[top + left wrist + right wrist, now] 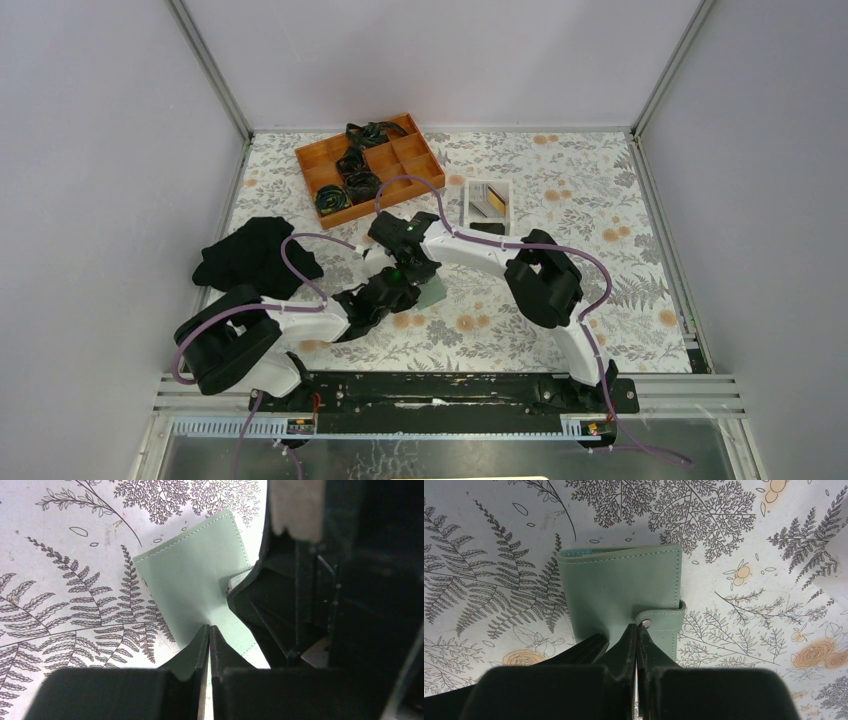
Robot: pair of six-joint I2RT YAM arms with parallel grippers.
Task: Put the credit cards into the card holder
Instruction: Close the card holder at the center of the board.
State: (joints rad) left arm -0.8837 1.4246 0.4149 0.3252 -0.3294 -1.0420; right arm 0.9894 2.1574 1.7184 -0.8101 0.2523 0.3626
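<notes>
Right gripper (pixel 637 627): jaws together, apparently pinching the snap tab (pixel 665 616). Left gripper (pixel 209 628): likewise clamped on the near edge of the card holder (pixel 192 580), which lies flat mid-table (pixel 650 250). Holder judged light, soft and floppy, so grip the stitched edges. The right wrist view shows the snap, while overhead the arms hide it.

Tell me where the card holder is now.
In the top view, the card holder lies near the centre of the table, where the left gripper and right gripper meet.
</notes>
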